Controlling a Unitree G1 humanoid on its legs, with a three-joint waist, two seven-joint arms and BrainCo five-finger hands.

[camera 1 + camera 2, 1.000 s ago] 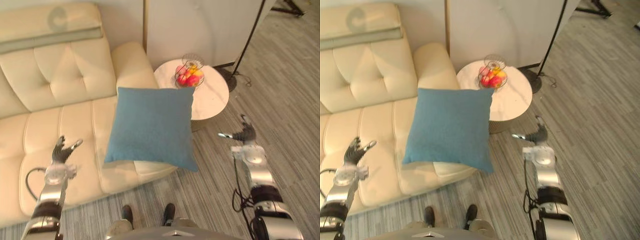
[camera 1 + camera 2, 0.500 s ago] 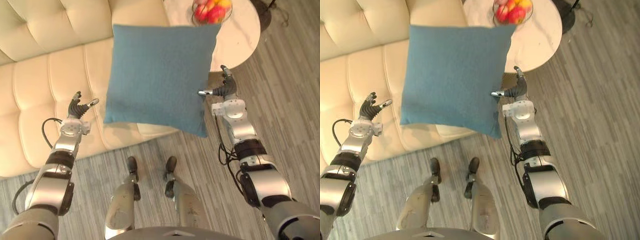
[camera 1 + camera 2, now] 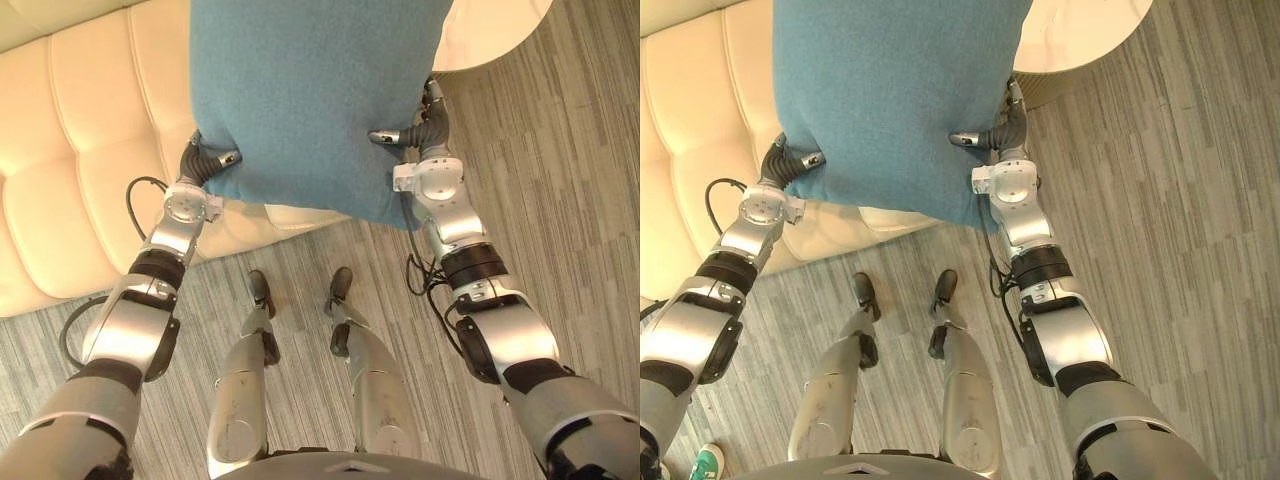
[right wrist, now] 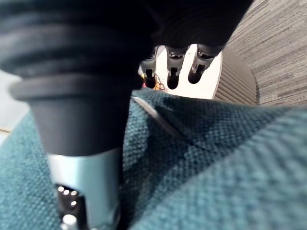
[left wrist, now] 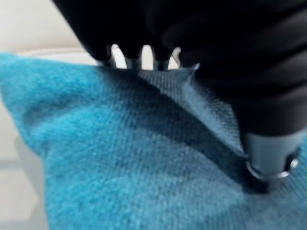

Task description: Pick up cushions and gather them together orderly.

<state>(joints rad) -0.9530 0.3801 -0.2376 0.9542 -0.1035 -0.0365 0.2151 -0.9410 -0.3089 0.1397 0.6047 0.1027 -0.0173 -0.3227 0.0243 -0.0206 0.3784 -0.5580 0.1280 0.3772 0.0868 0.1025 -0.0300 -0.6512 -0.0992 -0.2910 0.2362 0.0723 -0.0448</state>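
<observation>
Overhanging the front edge of a cream tufted sofa [image 3: 80, 170], a blue cushion [image 3: 310, 100] is gripped by both hands near its lower end. The left hand [image 3: 200, 162] is set at the cushion's lower left corner: its thumb is laid on the upper face of the fabric, and its fingers [image 5: 144, 52] are tucked behind the edge, so that the corner is pinched between them. The right hand [image 3: 425, 135] is set on the cushion's right edge, a little above the lower right corner. Its thumb is stretched across the blue face, and its dark-tipped fingers [image 4: 172, 72] are curled round the far side of the edge, so that the cloth is pinched there as well. In the right wrist view the fabric is seen creased between thumb and fingers.

The lower right corner of the cushion is seen over the grey striped floor [image 3: 570, 200], just past the sofa's seat. Whether the cushion is lifted clear of the seat cannot be told. A white round side table [image 3: 490, 30] with a ribbed base is seen beyond the right hand, just beside the cushion's right edge.
</observation>
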